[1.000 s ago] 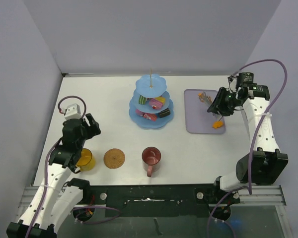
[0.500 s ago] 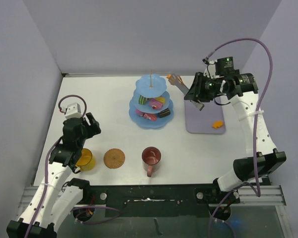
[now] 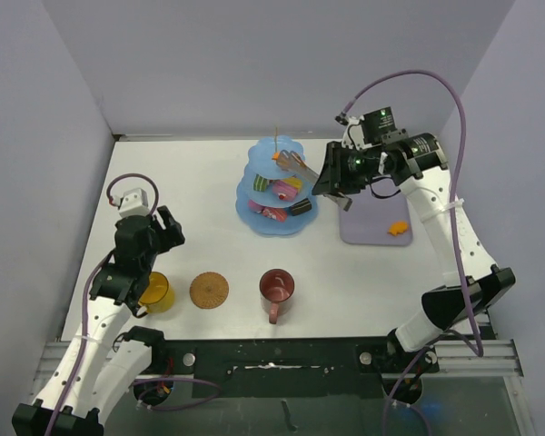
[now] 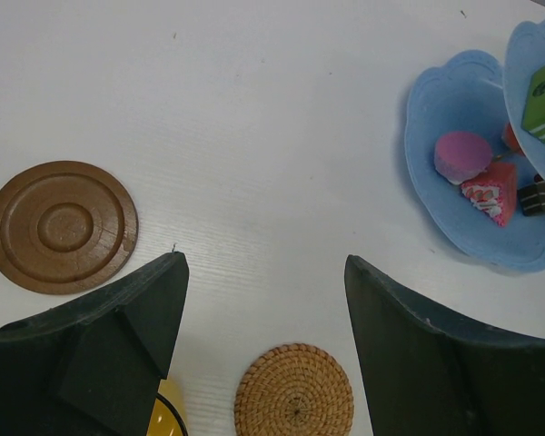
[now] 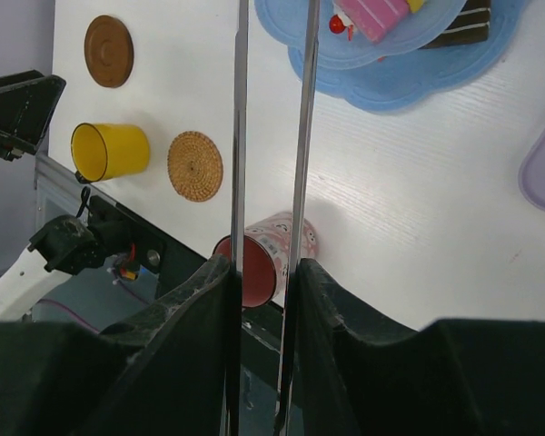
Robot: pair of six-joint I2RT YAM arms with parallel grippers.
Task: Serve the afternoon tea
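The light-blue three-tier stand (image 3: 274,221) stands mid-table with several toy cakes on its lower tiers; it also shows in the left wrist view (image 4: 454,182) and the right wrist view (image 5: 391,82). My right gripper (image 3: 334,179) (image 5: 265,272) is shut on thin metal tongs (image 3: 300,165) (image 5: 241,136), whose tips hold a small orange pastry (image 3: 282,155) over the stand's top tier. My left gripper (image 3: 166,232) (image 4: 263,263) is open and empty above the table. The yellow mug (image 3: 154,292), a woven coaster (image 3: 209,290) (image 4: 293,391) and the dark-red mug (image 3: 276,289) sit along the front. A brown wooden coaster (image 4: 62,225) lies left.
The lilac tray (image 3: 368,222) lies right of the stand with one orange pastry (image 3: 398,228) left on it. Grey walls close the table at the back and both sides. The black frame rail runs along the near edge.
My right arm has swung left from the lilac tray, carrying the tongs and an orange pastry to above the stand's top tier. The left arm has not moved.
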